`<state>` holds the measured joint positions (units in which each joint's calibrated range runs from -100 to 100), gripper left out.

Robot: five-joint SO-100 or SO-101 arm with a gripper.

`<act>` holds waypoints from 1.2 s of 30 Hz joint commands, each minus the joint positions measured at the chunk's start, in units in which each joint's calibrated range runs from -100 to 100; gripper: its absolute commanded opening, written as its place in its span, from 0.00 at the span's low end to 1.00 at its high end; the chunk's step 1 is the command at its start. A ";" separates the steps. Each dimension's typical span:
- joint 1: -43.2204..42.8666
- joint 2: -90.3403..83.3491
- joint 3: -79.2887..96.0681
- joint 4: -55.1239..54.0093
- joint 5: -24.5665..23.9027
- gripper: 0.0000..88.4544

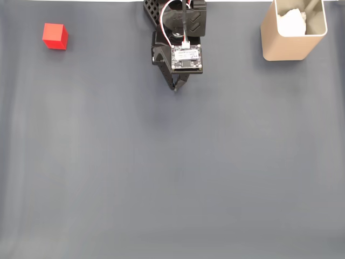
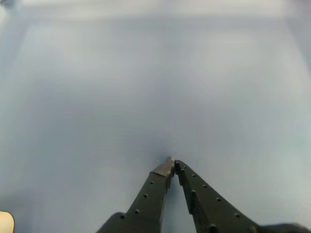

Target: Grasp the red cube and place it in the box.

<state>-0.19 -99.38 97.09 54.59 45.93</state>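
Note:
A small red cube (image 1: 55, 36) rests on the grey mat at the far upper left of the fixed view. The tan box (image 1: 294, 33) stands upright at the upper right, with white crumpled material inside it. My black gripper (image 1: 176, 86) hangs near the top centre, just in front of the arm's base, roughly midway between cube and box and far from both. In the wrist view the gripper (image 2: 172, 163) has its two fingertips touching, shut with nothing between them, pointing at bare mat.
The grey mat (image 1: 172, 172) covers the whole table in the fixed view. The black perforated arm base (image 1: 153, 8) sits at the top edge. A pale rounded object (image 2: 5, 222) peeks in at the wrist view's lower left corner.

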 commanded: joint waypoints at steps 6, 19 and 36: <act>-0.27 5.09 -8.48 -5.31 -0.20 0.00; 2.28 20.15 -28.99 -5.96 -1.22 0.00; 17.55 37.45 -56.25 7.49 -0.29 0.00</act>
<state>13.64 -65.14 49.36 58.00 45.01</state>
